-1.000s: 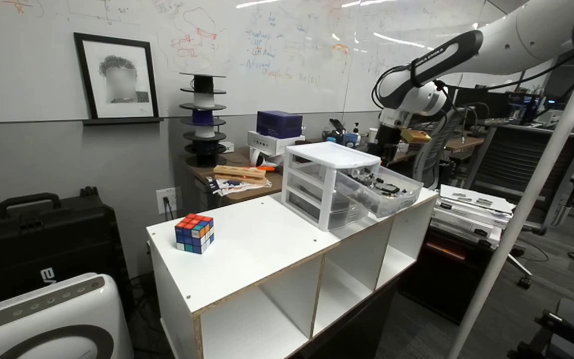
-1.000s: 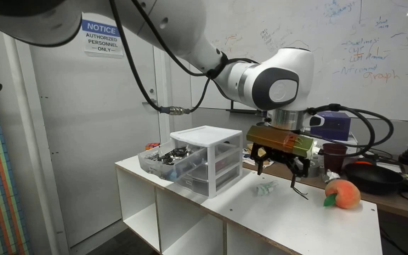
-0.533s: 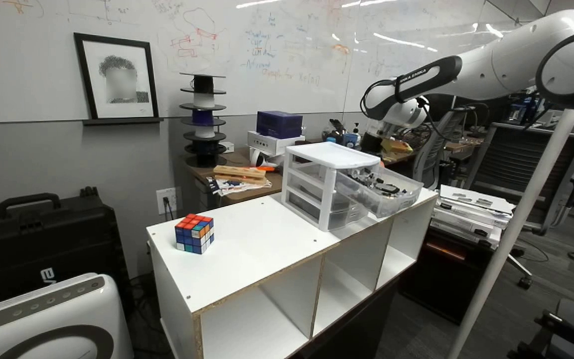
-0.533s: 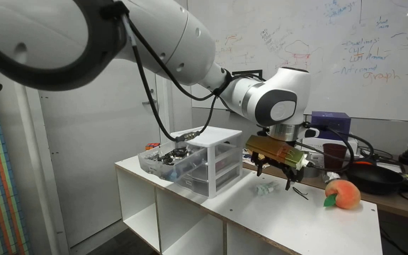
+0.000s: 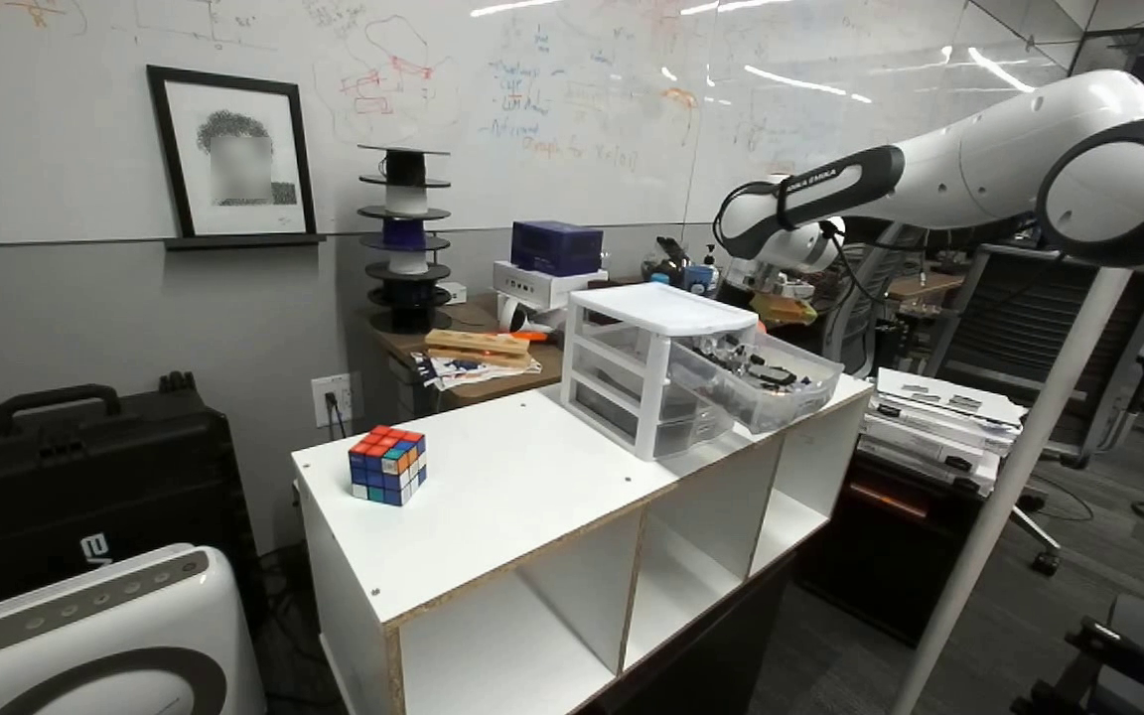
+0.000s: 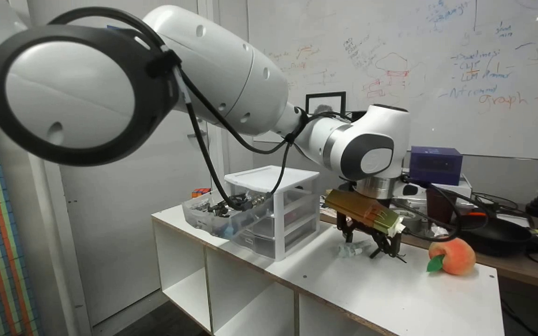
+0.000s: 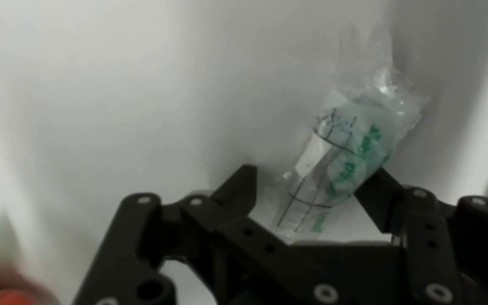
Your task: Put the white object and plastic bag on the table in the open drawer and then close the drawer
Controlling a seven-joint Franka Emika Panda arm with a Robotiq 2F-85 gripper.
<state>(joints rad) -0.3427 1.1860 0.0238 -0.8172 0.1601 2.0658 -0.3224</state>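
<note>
The clear plastic bag point(image 6: 353, 249) with green print lies on the white table point(image 6: 325, 289). In the wrist view the bag point(image 7: 354, 156) reaches between my fingers, and a white piece point(image 7: 313, 154) shows in or under it. My gripper point(image 7: 311, 188) is open around the bag's near end. The right finger meets the bag's edge; I cannot tell if it touches. In an exterior view the gripper point(image 6: 367, 248) is low over the table. The top translucent drawer point(image 5: 766, 402) is pulled out and holds dark small parts; it also shows in an exterior view point(image 6: 208, 225).
The white drawer unit point(image 6: 276, 184) stands beside the gripper. A peach point(image 6: 458, 256) with a green leaf lies at the table's other end. A thin black wire point(image 6: 399, 257) lies near the gripper. A Rubik's cube point(image 5: 388, 465) sits beyond the unit. A cable hangs over the drawer.
The arm has come down, and my gripper has dropped from above the table to the bag, still open. The arm's cable now hangs over the open drawer. The bag and drawer have not visibly moved.
</note>
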